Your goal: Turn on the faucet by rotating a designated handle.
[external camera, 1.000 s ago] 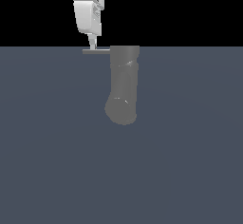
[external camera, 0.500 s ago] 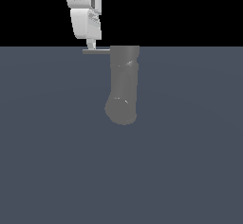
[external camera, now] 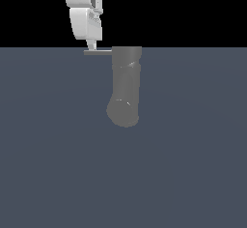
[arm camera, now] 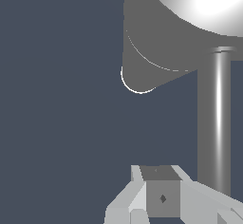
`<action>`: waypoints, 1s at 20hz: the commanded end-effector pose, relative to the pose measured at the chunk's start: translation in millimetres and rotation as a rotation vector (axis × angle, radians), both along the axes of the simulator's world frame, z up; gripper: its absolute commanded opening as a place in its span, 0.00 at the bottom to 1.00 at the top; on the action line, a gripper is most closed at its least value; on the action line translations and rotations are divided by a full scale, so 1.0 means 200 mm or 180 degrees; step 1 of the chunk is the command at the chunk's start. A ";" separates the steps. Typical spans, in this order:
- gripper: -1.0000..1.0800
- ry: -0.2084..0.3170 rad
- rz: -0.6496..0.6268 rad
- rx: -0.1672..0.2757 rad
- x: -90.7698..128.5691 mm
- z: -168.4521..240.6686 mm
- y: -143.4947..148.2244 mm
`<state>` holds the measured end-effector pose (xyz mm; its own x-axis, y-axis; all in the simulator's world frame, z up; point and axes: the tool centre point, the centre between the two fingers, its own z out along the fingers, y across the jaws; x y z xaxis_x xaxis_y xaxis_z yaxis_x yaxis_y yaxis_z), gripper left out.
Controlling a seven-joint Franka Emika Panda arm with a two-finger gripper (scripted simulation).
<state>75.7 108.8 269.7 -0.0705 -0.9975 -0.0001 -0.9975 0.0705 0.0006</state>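
fingers (external camera: 92,46) | spread cannot be told | tips touching handle (external camera: 98,52) beside faucet (external camera: 125,89)

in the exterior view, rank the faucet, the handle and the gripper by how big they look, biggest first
1. faucet, the thick grey tube, largest.
2. gripper, white body smaller than the faucet, though partly cut off at the frame's top, so its full size is unsure.
3. handle, a thin short rod, clearly smallest.
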 end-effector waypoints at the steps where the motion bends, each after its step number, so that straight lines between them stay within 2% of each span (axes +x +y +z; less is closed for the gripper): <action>1: 0.00 0.0000 0.0000 0.0000 -0.03 0.00 0.00; 20: 0.00 -0.0001 -0.0002 0.0000 -0.28 0.00 0.00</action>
